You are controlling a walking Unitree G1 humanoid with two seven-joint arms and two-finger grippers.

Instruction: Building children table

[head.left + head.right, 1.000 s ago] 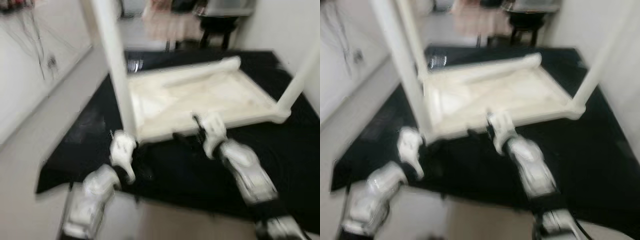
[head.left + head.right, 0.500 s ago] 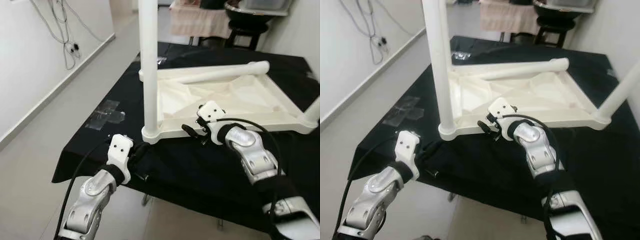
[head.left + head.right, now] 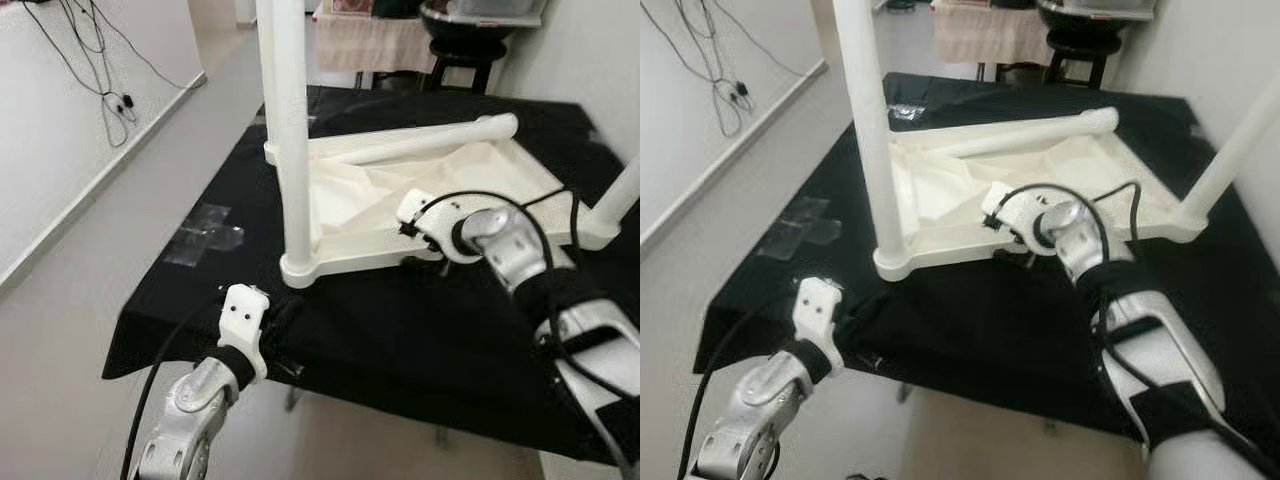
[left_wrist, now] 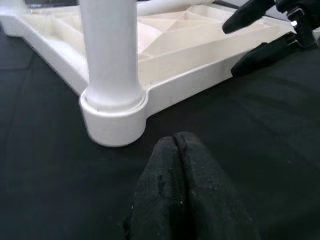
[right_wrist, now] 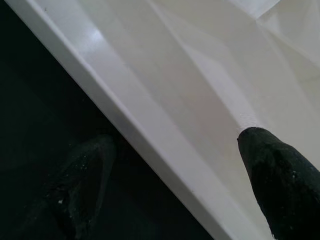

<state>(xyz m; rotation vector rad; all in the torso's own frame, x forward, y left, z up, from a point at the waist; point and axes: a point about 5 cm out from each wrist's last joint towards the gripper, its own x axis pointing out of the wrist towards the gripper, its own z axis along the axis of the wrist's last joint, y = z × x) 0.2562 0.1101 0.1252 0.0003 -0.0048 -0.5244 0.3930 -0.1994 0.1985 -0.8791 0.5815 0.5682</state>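
Two hands: right hand (image 4: 272,31) fingers apart, straddling tabletop (image 3: 350,195) rim; left hand (image 4: 176,145) fingers together. No legible writing.

The left arm (image 3: 190,410) reaches up from below, bent at the elbow, its white wrist block tilted forward. The left gripper (image 4: 181,150) rests low with its two black fingers (image 4: 165,195) pressed together, tips side by side. The right arm (image 3: 560,320) stretches forward and inward, the silver forearm turned across toward the robot's left, a black cable looping over the wrist. The right gripper (image 4: 260,35) has its fingers spread apart, one finger (image 5: 280,175) above and the other (image 5: 80,175) below.
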